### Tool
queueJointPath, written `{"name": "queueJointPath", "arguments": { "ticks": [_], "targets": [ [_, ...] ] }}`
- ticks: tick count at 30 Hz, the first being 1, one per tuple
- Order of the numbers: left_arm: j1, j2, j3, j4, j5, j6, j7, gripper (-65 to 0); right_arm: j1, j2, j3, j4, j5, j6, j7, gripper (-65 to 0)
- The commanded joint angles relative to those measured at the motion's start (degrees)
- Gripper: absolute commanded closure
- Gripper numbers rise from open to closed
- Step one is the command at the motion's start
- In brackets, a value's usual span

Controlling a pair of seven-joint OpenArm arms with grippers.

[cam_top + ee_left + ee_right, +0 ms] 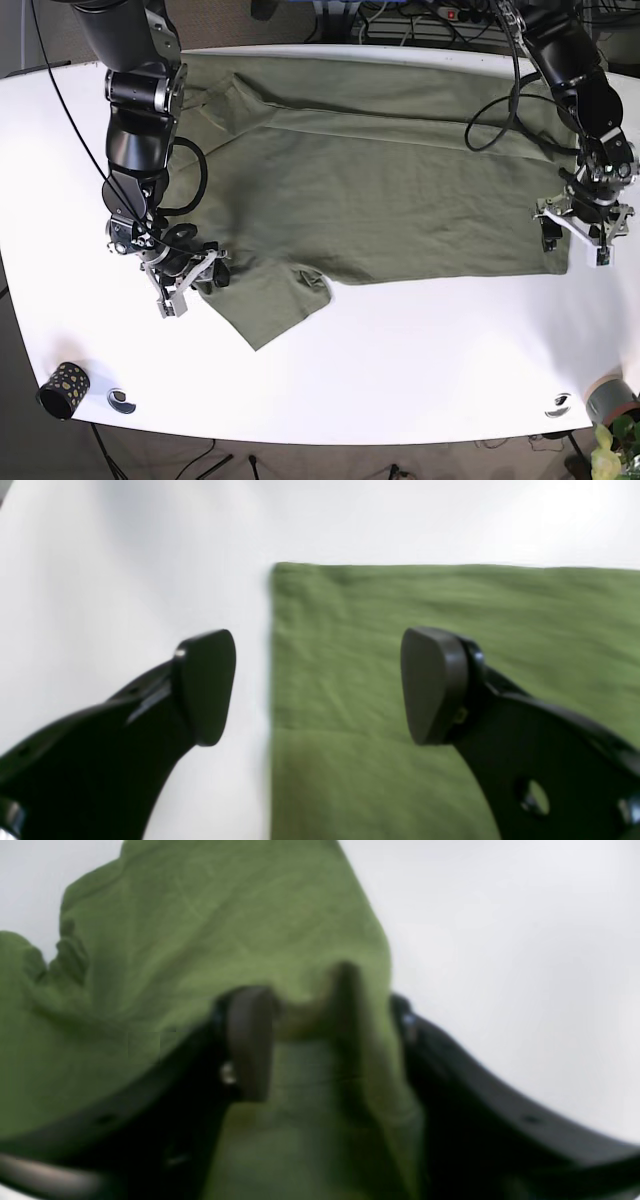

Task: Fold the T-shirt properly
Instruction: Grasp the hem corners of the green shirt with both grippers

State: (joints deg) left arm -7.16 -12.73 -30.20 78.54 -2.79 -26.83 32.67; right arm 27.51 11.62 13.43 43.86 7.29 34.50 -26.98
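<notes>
While the right gripper (300, 1040) is closing its jaws on a bunched fold of the green T-shirt (380, 190), the left gripper (318, 686) holds its jaws wide apart with nothing between them. In the right wrist view the cloth is gathered between the two pads and drapes over the far one, hiding most of it. In the base view that gripper (190, 275) sits at the sleeve on the view's left side, where the fabric runs down into a loose flap pointing toward the near edge of the bench (400, 350).

The left gripper (578, 232) hangs over the shirt's hem corner at the view's right. In its wrist view one pad stands over bare white bench, the other over green cloth, and the straight edge of the shirt runs between them; whether the pads touch the surface cannot be told.

The T-shirt lies spread across the far half of the bench, mostly flat, with a crease running along its far side.

Around it, well clear of the cloth: a small dark dotted cup (62, 388) and a little round disc (121, 400) near the near left corner, another small disc (558, 405) and a grey pot with a plant (612, 420) at the near right corner. Cables (400, 20) lie behind the far edge.
</notes>
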Motion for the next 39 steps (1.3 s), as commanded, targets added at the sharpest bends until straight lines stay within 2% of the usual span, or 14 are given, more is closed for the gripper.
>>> {"name": "queueJointPath", "arguments": {
  "ticks": [1, 3, 6, 13, 18, 23, 29, 33, 34, 36, 38, 39],
  "targets": [
    [-3.26, -0.67, 0.0, -2.81, 2.48, -0.03, -1.32, -48.5, 1.37, 0.3, -0.2, 0.67, -0.04, 0.09, 0.83, -17.1],
    [-6.34, -0.76, -0.09, -7.47, 5.38, -0.03, -1.41, -48.5, 1.37, 0.21, -0.29, 0.67, -0.04, 0.09, 0.92, -9.5],
    [-10.03, -1.91, -1.41, -13.8, 6.52, -0.12, -1.5, -48.6, 1.37, 0.12, -0.29, 0.67, -0.04, 0.09, 0.92, -3.3],
    [-15.66, -4.37, -2.02, -23.38, 6.61, -0.12, -1.68, -48.6, 1.28, -0.85, -0.29, 0.67, -0.04, 0.0, 0.92, -3.2],
    [-15.74, -4.54, -1.67, -27.25, 6.7, -0.29, -4.4, -48.6, 1.28, -0.85, -0.2, 0.67, -0.04, 0.0, 0.92, -3.2],
    [-15.74, -5.6, -1.58, -29.97, 6.35, -0.56, -4.67, -48.6, 1.28, -0.85, 0.06, 0.67, -0.04, 0.0, 0.92, -3.2],
    [-15.74, -5.33, -1.58, -30.76, 6.35, -6.09, -4.58, -48.1, 0.05, -1.02, -0.11, 0.67, -0.04, 0.0, 0.92, -3.2],
    [-15.74, -5.25, -1.58, -30.76, 6.35, -6.45, -4.49, -47.5, -1.0, -1.11, -0.29, 0.67, -0.04, 0.0, 0.92, -3.2],
    [-15.74, -5.25, -1.58, -30.76, 6.35, -6.45, -4.49, -46.0, -1.7, -1.11, -0.2, 0.67, 0.05, 0.0, 0.92, -3.2],
    [-15.74, -5.16, -1.58, -30.76, 6.35, -6.45, -4.58, -38.8, -2.32, -1.11, -0.02, 0.67, 0.23, 0.0, 0.92, -3.2],
    [-15.66, -4.89, -1.58, -30.76, 6.35, -6.45, -4.75, -27.1, -2.58, -1.11, 0.06, 0.67, 0.23, 0.0, 0.92, -3.2],
    [-15.66, -4.46, -1.58, -30.76, 6.52, -6.45, -4.75, -19.2, -2.58, -1.11, 0.06, 0.76, 0.23, 0.0, 0.92, -3.2]
  ]
}}
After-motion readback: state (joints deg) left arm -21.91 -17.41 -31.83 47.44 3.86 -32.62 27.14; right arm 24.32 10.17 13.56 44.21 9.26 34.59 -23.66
